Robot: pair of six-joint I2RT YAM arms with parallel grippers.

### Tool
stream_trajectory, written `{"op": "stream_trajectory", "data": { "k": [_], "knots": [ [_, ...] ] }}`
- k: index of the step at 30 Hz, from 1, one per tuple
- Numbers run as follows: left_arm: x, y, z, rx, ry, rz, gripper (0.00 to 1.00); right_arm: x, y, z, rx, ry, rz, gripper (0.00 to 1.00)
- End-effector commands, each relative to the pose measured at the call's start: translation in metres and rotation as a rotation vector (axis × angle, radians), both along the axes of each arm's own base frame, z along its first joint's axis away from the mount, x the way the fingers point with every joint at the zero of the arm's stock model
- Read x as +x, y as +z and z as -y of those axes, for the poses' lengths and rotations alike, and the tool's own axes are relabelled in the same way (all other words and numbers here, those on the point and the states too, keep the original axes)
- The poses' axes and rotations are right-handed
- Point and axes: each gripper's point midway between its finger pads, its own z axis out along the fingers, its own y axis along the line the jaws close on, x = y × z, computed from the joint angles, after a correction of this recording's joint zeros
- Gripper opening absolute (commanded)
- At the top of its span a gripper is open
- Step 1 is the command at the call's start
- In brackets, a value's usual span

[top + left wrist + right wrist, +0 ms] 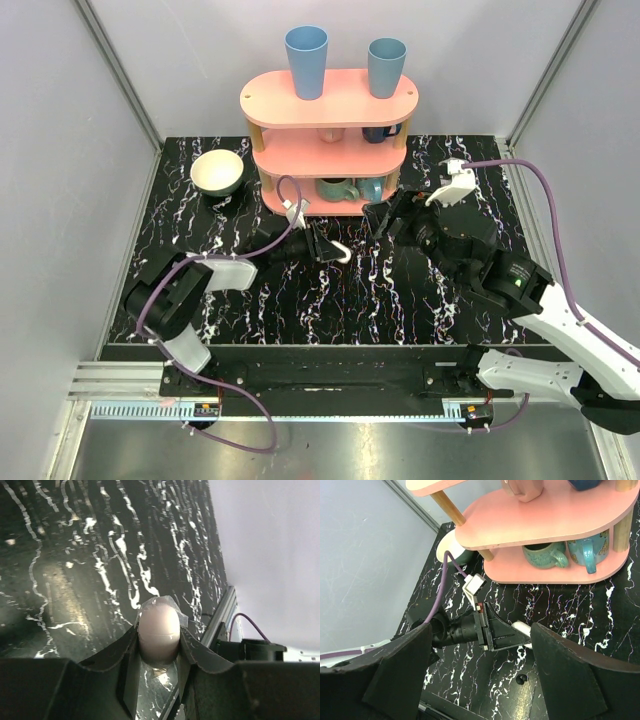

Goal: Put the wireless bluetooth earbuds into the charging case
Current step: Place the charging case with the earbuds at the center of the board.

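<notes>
Left tool (pixel 159 640) grips charging case (pixel 159 624); right tool (pixel 481 647) spread, facing it.

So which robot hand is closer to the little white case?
Left. The left gripper is shut on the charging case; the right gripper hangs open beside it, not touching.

A pink three-tier shelf (pixel 330 105) is standing at the upper centre of the black marbled surface (pixel 400 300), carrying two blue cups (pixel 306 62) on top and teal mugs (pixel 545 555) on its lowest tier. A cream bowl (pixel 217 172) is sitting just left of it.
</notes>
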Motion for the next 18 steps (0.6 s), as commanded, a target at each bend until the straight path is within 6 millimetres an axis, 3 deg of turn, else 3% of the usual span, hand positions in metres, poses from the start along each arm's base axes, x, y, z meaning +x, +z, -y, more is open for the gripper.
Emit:
{"op": "stream_trajectory", "data": {
  "k": [1,7,11,18],
  "knots": [
    [0.018,-0.003,-0.002,0.007,0.055,0.028,0.04,0.004,0.006,0.007,0.031,-0.038,0.013,0.88],
    [0.029,-0.035,-0.011,0.023,0.074,-0.016,0.06,0.003,0.004,0.006,0.03,-0.039,0.008,0.88],
    [0.041,-0.043,-0.02,-0.025,0.093,-0.059,0.07,0.006,-0.001,0.005,0.027,-0.048,-0.003,0.88],
    [0.04,-0.056,-0.026,0.008,0.075,-0.077,0.11,0.011,-0.006,-0.005,0.005,-0.03,-0.034,0.89]
  ]
}}
